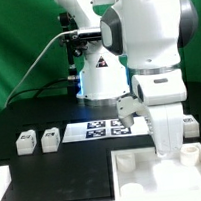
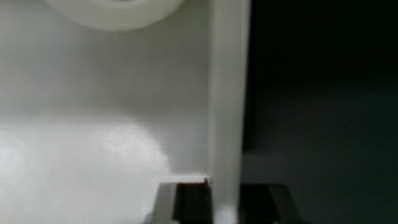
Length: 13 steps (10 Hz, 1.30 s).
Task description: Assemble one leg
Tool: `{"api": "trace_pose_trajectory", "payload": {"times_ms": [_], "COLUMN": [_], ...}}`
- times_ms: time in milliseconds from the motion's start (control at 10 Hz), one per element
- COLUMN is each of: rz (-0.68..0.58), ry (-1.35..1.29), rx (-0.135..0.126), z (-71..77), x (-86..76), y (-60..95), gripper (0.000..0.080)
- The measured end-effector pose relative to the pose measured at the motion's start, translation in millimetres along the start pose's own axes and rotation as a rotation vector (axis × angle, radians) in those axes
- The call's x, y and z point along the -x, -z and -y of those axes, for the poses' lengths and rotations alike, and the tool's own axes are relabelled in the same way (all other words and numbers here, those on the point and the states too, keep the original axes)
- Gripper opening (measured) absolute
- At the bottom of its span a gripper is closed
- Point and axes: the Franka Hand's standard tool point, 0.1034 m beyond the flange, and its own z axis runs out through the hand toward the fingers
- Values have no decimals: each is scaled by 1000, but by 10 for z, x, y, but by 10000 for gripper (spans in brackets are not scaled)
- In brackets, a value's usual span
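Observation:
Two small white legs with marker tags (image 1: 26, 144) (image 1: 51, 141) stand side by side on the black table at the exterior view's left. A third leg (image 1: 189, 126) stands at the right, behind the arm. The large white panel (image 1: 147, 176) with raised corner sockets lies at the front. My gripper (image 1: 170, 149) points down at the panel's back edge. In the wrist view my gripper (image 2: 226, 200) has its dark fingers (image 2: 187, 203) on either side of the panel's upright edge (image 2: 228, 100), closed against it. A round socket (image 2: 111, 10) shows on the panel's face.
The marker board (image 1: 111, 127) lies in the middle of the table behind the panel. A white block (image 1: 2, 179) sits at the front left corner. The robot's base (image 1: 99, 80) stands at the back.

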Motion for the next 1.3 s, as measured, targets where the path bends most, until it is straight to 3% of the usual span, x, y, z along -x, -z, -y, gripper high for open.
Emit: {"api": "trace_pose_trajectory", "payload": {"times_ms": [400,600,700,800,900,1300], "rz": [-1,-1,-1,-1,-1,-1], "ry": [-3,-4,-5,-5,-5,-7], "rx": [0,-1,-1,-1,-1,-2], "z": [3,4,5,5,4,4], "x": [9,15,17,20,22,29], "y": [-2,-5,-7,-7,-7,-9], "gripper": [58,374,374,554,622,649]}}
